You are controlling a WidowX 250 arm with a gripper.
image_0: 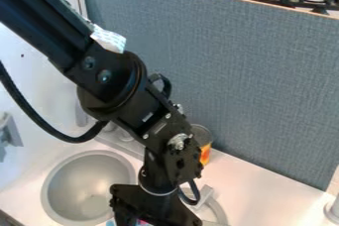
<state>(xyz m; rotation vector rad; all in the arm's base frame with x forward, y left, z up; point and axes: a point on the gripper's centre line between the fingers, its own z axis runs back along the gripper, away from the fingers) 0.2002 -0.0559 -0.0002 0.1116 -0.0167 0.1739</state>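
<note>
Starting at the left, a sideways swing of the gripper (153, 210) toward ten o'clock could knock it against the rim of the round grey sink (47, 190), since the two sit close in this view; anything let slip on that side might roll into the bowl. The hanging black cable (41, 118), up at ten o'clock, could drag if the arm twists. Toward one o'clock, the orange-labelled can (206, 154) sits just beside the wrist joint, apparently behind it, so a lift or turn that way could tip it. At about three o'clock, the grey curved piece (216, 209) could catch a wide turn. As for what lies at the gripper, a light-blue bit (110, 223) peeks out at eight o'clock and a pink-red bit (141, 223) at seven, both right by its lower edge; whether they are one thing, how wide the gripper stands, or whether it holds anything, I cannot tell.
</note>
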